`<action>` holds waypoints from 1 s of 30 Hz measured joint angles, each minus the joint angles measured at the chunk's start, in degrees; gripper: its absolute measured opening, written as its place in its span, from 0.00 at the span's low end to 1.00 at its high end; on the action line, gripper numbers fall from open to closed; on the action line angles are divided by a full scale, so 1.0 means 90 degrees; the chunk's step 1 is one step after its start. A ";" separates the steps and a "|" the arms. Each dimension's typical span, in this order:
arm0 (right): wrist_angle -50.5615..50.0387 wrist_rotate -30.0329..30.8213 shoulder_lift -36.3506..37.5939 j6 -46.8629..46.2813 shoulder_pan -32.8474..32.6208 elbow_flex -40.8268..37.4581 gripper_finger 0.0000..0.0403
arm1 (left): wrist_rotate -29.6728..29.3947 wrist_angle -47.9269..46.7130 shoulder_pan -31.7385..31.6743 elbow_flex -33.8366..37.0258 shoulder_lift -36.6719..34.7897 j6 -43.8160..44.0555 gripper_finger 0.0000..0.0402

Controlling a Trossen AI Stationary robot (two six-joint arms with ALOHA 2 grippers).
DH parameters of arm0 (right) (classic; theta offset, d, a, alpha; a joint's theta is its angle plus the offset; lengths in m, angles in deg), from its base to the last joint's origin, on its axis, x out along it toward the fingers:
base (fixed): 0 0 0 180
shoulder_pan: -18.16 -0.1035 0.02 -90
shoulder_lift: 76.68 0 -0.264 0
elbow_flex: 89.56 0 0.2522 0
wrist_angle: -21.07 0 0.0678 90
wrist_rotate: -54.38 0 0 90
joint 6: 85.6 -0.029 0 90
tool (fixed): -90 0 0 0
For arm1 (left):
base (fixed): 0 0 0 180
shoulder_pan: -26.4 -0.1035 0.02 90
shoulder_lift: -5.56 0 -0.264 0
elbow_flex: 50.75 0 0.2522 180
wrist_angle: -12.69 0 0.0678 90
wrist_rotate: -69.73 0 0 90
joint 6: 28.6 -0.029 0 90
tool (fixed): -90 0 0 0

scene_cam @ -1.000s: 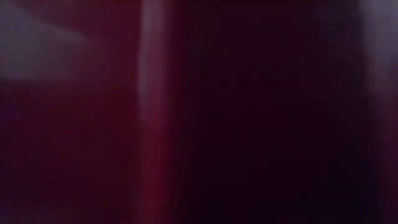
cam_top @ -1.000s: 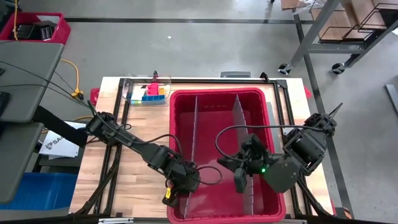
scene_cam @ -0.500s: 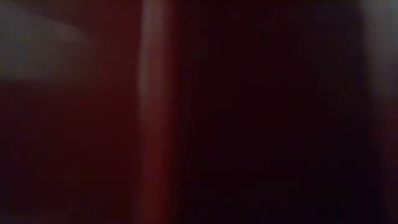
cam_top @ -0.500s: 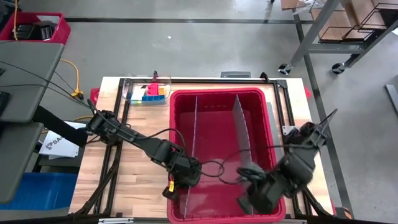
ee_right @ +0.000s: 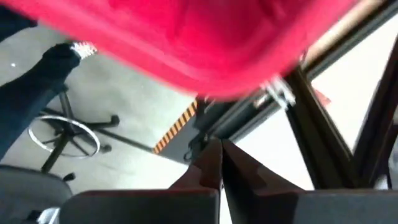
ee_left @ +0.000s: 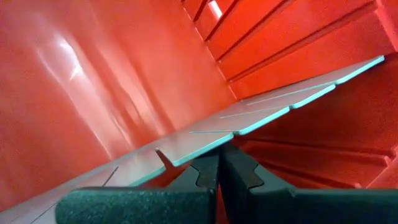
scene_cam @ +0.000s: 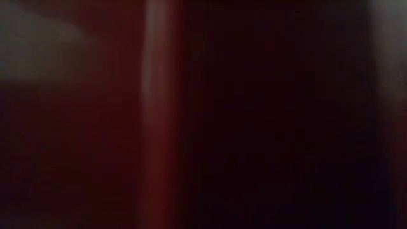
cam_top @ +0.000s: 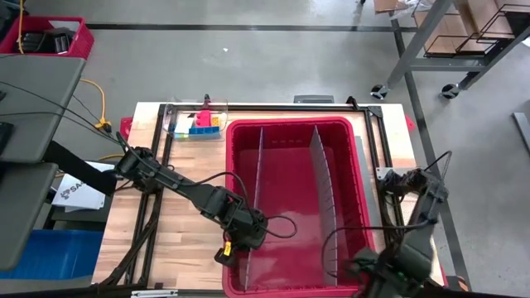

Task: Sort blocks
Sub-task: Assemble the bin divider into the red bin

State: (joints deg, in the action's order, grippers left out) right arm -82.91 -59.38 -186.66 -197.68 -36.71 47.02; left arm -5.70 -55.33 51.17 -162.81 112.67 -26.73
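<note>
Here blocks lie well apart from both closed fingers.

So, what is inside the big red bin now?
The red bin holds two grey divider sheets, standing upright, and the left hand, shut, high up at the left sheet's top edge. No blocks show in the bin; the arm covers part of the floor.

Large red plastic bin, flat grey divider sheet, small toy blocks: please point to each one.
Large red plastic bin (cam_top: 290, 126): high view, far rim.
Flat grey divider sheet (cam_top: 321, 178): high view, middle of the right-hand sheet.
Small toy blocks (cam_top: 201, 124): high view, the pile beyond the bin.
</note>
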 joint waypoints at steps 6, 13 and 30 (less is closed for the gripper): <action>0.0019 0.0108 -0.0007 -0.0891 -0.0586 -0.0266 0.00 | 0.0025 -0.0142 0.0009 0.0000 0.0000 0.0236 0.00; 0.0021 0.0784 -0.0021 -0.0952 -0.0677 -0.1011 0.00 | 0.0291 -0.0761 0.0037 -0.0012 0.0075 0.0406 0.00; 0.0025 0.1206 -0.0045 -0.0874 -0.0444 -0.1041 0.00 | 0.1073 -0.0713 0.0264 0.0005 0.0733 0.0795 0.00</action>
State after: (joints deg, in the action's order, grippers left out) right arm -82.69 -48.53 -187.06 -205.54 -40.71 37.65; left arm 3.95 -61.75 53.55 -162.77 119.27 -19.58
